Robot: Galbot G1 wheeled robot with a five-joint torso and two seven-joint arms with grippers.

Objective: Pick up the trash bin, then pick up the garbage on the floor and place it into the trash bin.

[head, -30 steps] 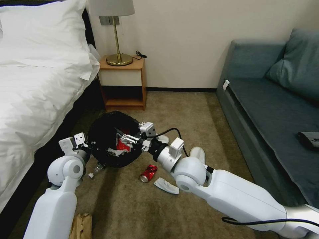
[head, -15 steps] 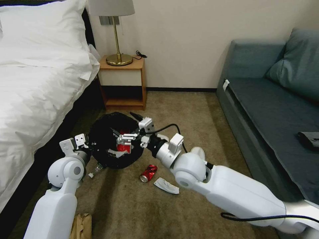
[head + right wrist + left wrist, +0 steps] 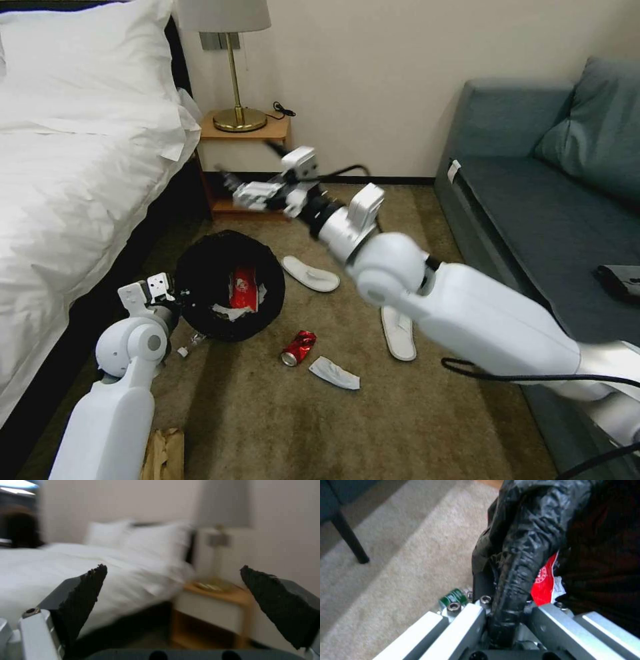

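Observation:
The trash bin, lined with a crinkled black bag, hangs tilted just above the carpet by the bed. My left gripper is shut on its near rim. A red-and-white wrapper and white tissues lie inside it. My right gripper is raised well above the bin, in front of the nightstand, open and empty; its dark fingers stand wide apart. On the floor lie a crushed red can, a white wrapper, two white slippers and a green-labelled bottle.
The bed runs along the left, with a wooden nightstand and lamp beside it. A blue-grey sofa lines the right. A brown paper bag lies by my left arm. Open carpet stretches between bed and sofa.
My right arm has lifted out of the bin and swung up towards the nightstand, empty. The red wrapper stays in the bin. Both slippers are now uncovered. The left arm shifts the bin slightly.

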